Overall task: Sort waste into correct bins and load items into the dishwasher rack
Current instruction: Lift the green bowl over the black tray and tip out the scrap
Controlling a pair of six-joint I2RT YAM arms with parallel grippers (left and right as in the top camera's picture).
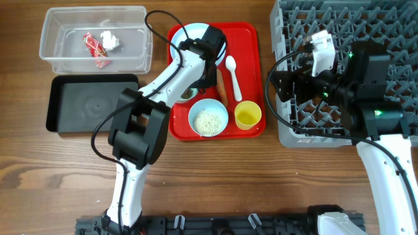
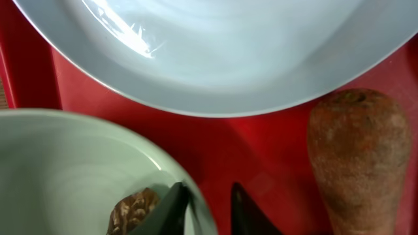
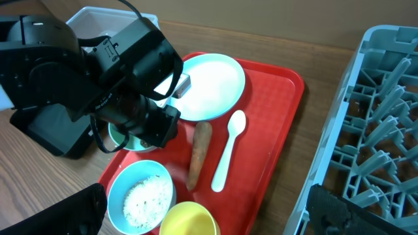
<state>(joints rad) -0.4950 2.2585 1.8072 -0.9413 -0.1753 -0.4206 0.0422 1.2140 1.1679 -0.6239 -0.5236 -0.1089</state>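
Carrot (image 3: 199, 153), orange and dusty-skinned, lies lengthwise on the tray (image 3: 274, 130), blunt end toward the plate (image 3: 209, 81). Left gripper (image 2: 208, 196) sits at the tray's bowl (image 2: 65, 170) by the brown lump (image 2: 134, 210), jaws nearly shut and straddling the rim. Right gripper (image 1: 279, 81), off the tray, gapes wide.

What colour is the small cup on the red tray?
Yellow; the cup shows best in the overhead view.

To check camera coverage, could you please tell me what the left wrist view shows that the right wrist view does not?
Only left wrist: the brown food lump inside a bowl, with the left claw straddling its rim. Only right wrist: the white spoon, rice bowl, yellow cup and grey rack. Both: the blue plate, carrot and red tray.
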